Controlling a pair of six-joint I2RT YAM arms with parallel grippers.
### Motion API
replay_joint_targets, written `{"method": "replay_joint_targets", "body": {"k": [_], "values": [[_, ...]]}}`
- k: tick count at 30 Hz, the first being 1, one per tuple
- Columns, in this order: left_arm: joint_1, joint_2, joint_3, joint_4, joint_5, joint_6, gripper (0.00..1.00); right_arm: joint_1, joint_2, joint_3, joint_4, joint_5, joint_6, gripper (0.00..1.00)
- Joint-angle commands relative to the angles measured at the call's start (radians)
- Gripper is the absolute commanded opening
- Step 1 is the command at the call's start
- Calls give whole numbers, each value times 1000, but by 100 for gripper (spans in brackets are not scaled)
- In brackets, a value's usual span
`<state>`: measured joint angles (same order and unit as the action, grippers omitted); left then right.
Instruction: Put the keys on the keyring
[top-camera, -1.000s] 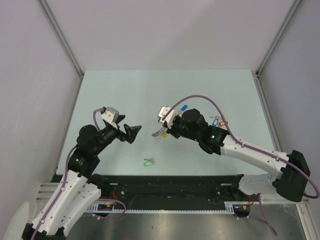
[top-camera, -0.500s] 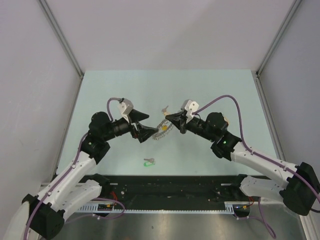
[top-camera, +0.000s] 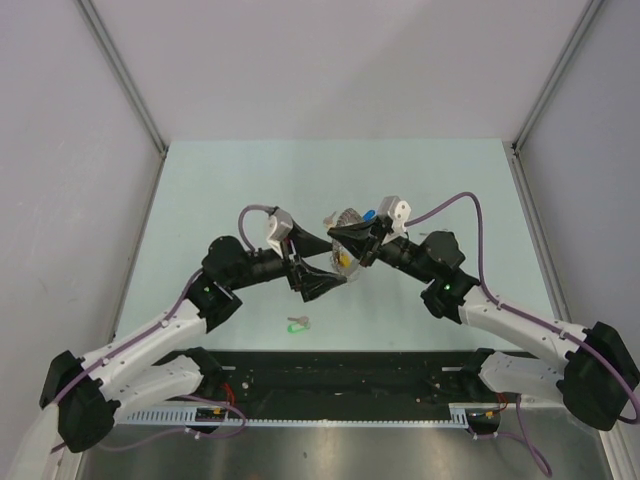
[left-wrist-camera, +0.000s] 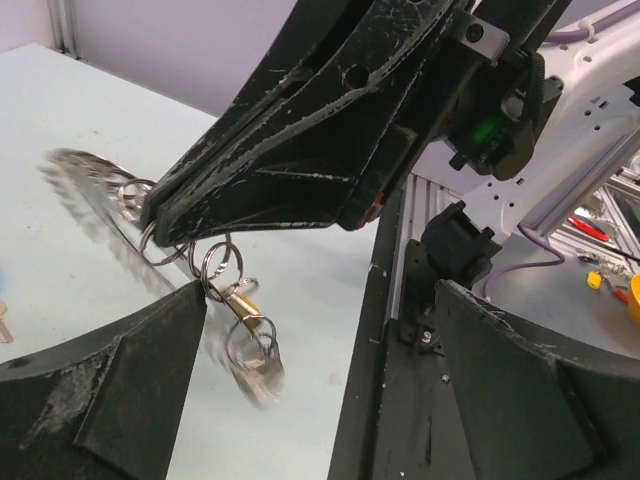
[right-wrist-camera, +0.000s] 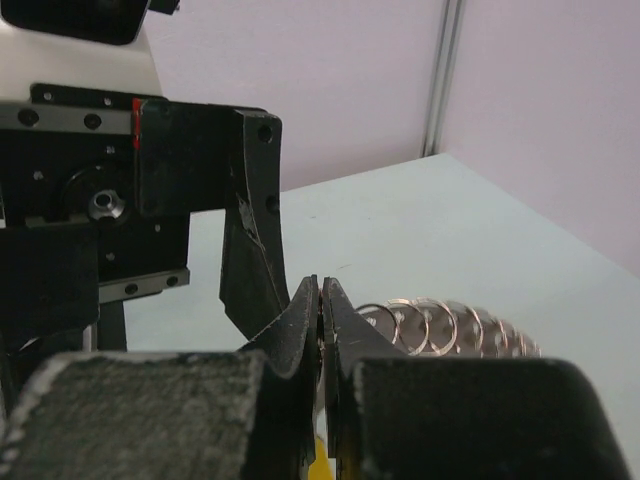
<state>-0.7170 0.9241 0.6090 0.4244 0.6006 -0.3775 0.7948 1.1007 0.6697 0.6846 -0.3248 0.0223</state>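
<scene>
Worktop (top-camera: 200, 200): pale green, shut in on three sides by grey panels (top-camera: 330, 70). Both arms lean in from the near edge and meet above its middle.

Left gripper (top-camera: 338, 262): fingers spread as wide as they go and closed on nothing. One sits on each side of the hanging bunch, and one fingertip is just beside the small split rings (left-wrist-camera: 216, 264).

Right gripper (top-camera: 335, 236): fingers pressed together and clamped on the wire of the keyring (top-camera: 348, 219), carrying it in the air.

Keyring: off the worktop at the right fingertips, over the centre. Its fringe of silver split rings fans toward the far side. More split rings and a yellow tag (left-wrist-camera: 241, 300) dangle beneath. The left wrist view blurs it, so it may be swinging.

Why held so: I'd judge the right arm is offering the ring up so that the open left fingers can take hold of its lower part and steady it.

Green-tagged key (top-camera: 297, 323): flat on the worktop near the front edge, between the arm bases and well apart from the ring, not yet threaded.

Blue tag (top-camera: 370, 213): just behind the right gripper; I can't tell what it is attached to.

Room: plenty of bare worktop to the left and the far side. Between the two sets of fingers it is tight, and a careless closing could knock finger against finger.
</scene>
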Motion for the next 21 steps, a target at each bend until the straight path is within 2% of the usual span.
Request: {"method": "replay_joint_targets", "body": {"k": [1, 6, 15, 21], "values": [[-79, 31, -18, 163, 7, -69, 100, -12, 27, -1, 183, -31, 76, 0], [-105, 10, -3, 130, -19, -38, 100, -46, 36, -10, 214, -85, 122, 0], [-99, -224, 57, -173, -269, 204, 100, -138, 34, -28, 286, -201, 240, 0], [-41, -297, 77, -268, -403, 273, 84, -170, 51, -33, 354, -261, 313, 0]]}}
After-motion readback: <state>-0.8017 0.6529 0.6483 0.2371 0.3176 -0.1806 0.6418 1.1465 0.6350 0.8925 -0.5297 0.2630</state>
